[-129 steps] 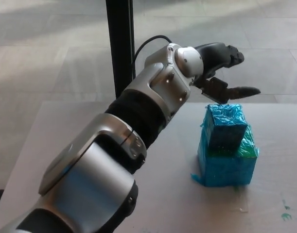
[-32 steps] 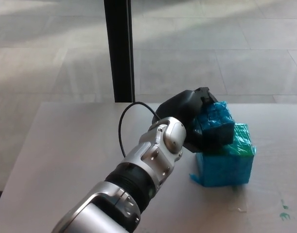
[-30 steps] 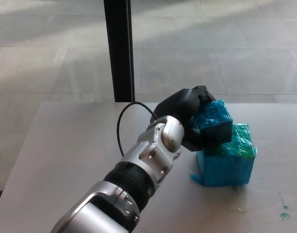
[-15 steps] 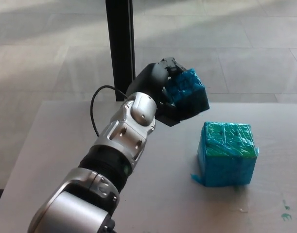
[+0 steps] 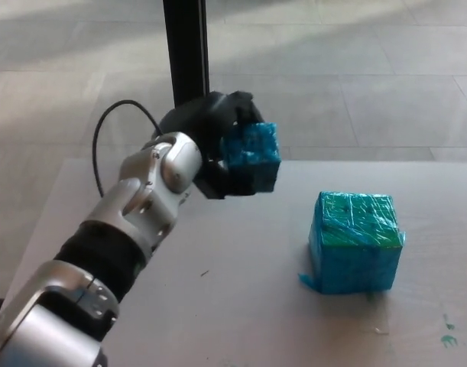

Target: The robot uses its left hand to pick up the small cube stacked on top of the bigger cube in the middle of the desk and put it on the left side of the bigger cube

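My left hand (image 5: pixel 214 141) is shut on the small blue cube (image 5: pixel 252 157) and holds it in the air, above the desk and to the left of the bigger cube. The bigger cube (image 5: pixel 355 241), wrapped in blue-green film, stands on the grey desk (image 5: pixel 241 306) right of centre, with nothing on top of it. My silver and black left forearm (image 5: pixel 134 214) reaches in from the lower left. My right hand does not show.
A black vertical post (image 5: pixel 186 50) rises behind the desk's far edge, just behind my left hand. A black cable (image 5: pixel 103 138) loops off the wrist. Small green marks (image 5: pixel 449 336) lie at the desk's right front. Tiled floor lies beyond.
My left hand closed on the small cube, lifted it off the bigger cube and carried it left. In the last half second it moved further left and a little lower.
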